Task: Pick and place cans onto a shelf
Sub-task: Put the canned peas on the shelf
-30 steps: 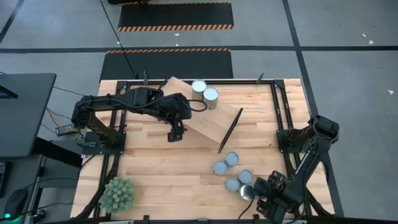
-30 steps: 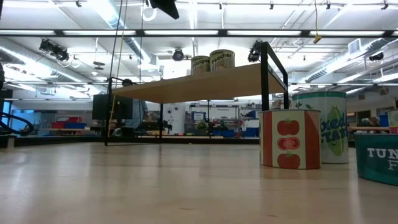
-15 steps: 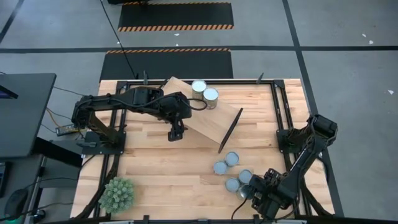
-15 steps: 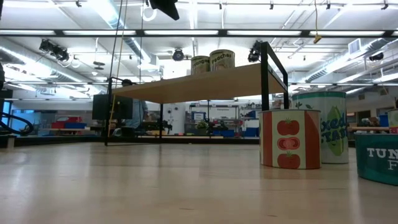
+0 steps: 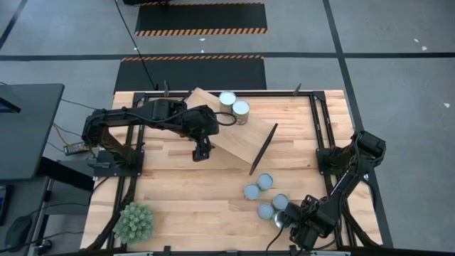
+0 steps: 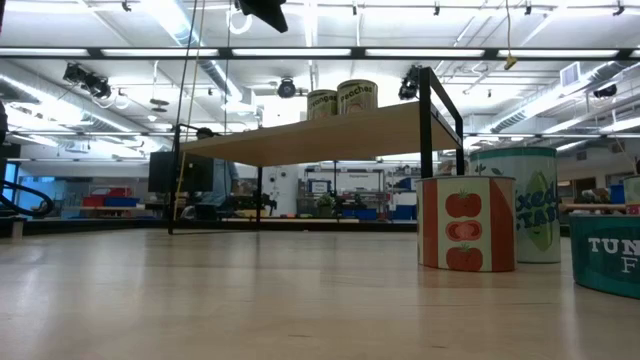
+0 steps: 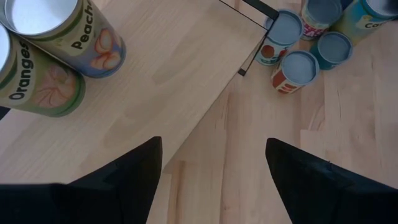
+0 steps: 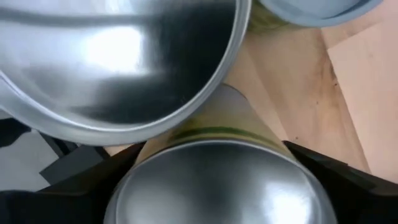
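The light-wood shelf [image 5: 231, 131] stands skewed at the table's far middle, with two cans [image 5: 227, 99] [image 5: 241, 108] upright on its far end; they also show in the low view [image 6: 357, 96]. Several more cans [image 5: 264, 182] stand on the table at the near right. My left gripper [image 5: 201, 151] hangs open and empty over the shelf's left edge [image 7: 205, 118]. My right gripper [image 5: 290, 217] is open at the near-right cans, its fingers on either side of a silver-topped can [image 8: 217, 186]. Whether they touch it, I cannot tell.
A spiky green plant ball [image 5: 134, 222] sits at the near left corner. A taller silver-topped can [image 8: 112, 56] stands right beside the one between my right fingers. Black frame rails [image 5: 316, 121] run along the table's edges. Bare tabletop [image 5: 185, 192] lies at the near middle.
My right gripper has moved down slightly, closing in on the silver-topped can at the near right.
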